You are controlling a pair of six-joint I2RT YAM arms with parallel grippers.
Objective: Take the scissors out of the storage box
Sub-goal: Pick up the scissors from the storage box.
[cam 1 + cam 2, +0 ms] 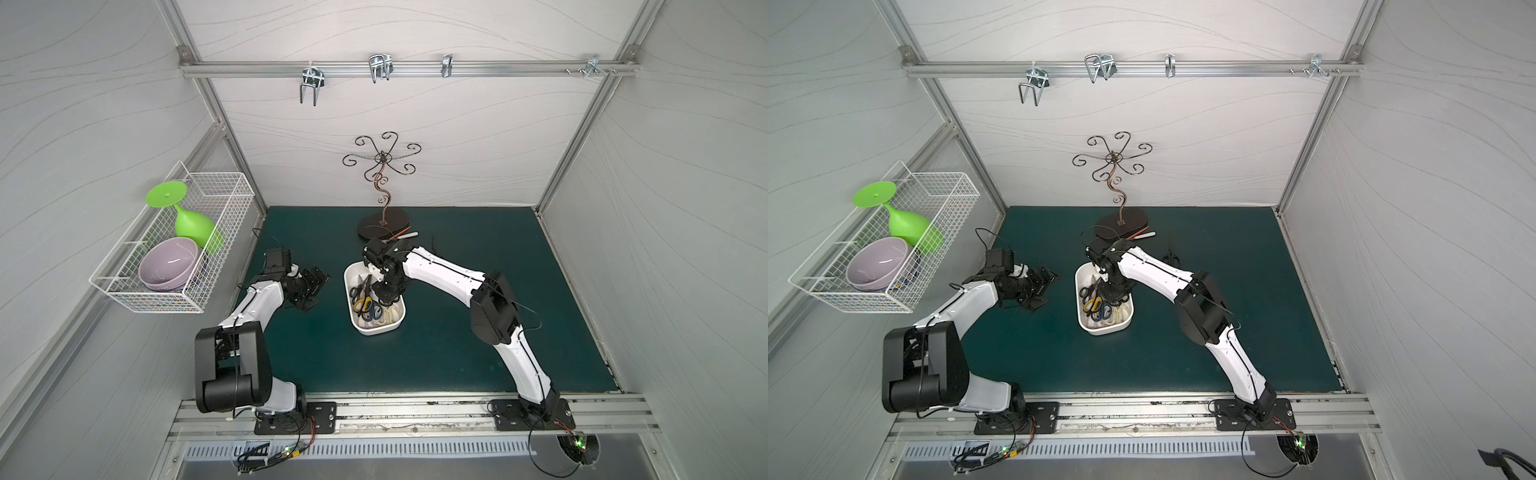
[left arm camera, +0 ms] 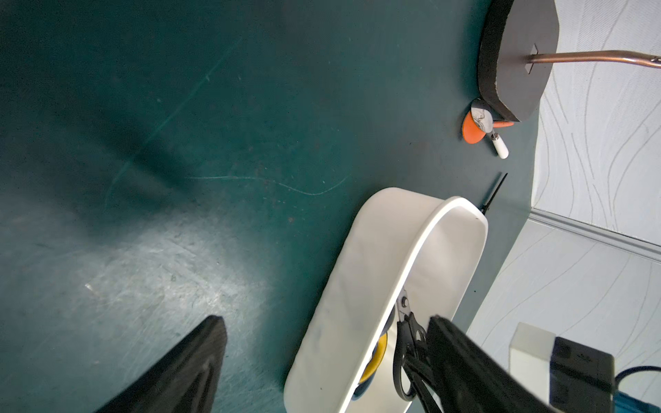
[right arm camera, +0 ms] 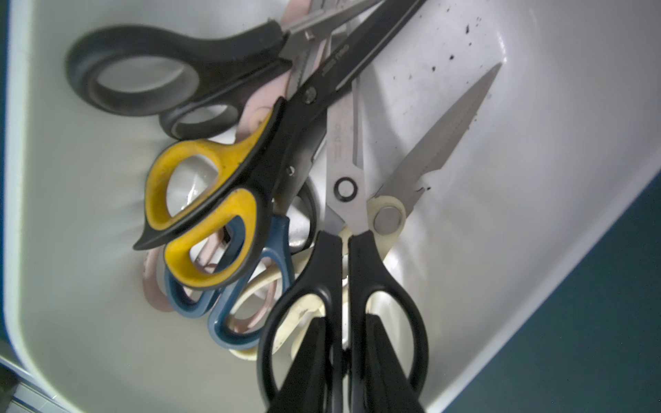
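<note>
Right wrist: right gripper (image 3: 345, 321) narrow, pinching black scissors (image 3: 345, 187) between handle loops, inside box (image 3: 536, 178); stiff, slick steel, probably light, may snag neighbours; left gripper (image 1: 313, 291) wide, empty.

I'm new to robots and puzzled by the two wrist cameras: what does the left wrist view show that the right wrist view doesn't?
Only the left wrist view shows the orange spoon, the stand's dark base and the open left gripper. Only the right wrist view shows the pink shears and the cream shears. Both show the white storage box, the yellow scissors and the right gripper shut on the black-handled scissors.
</note>
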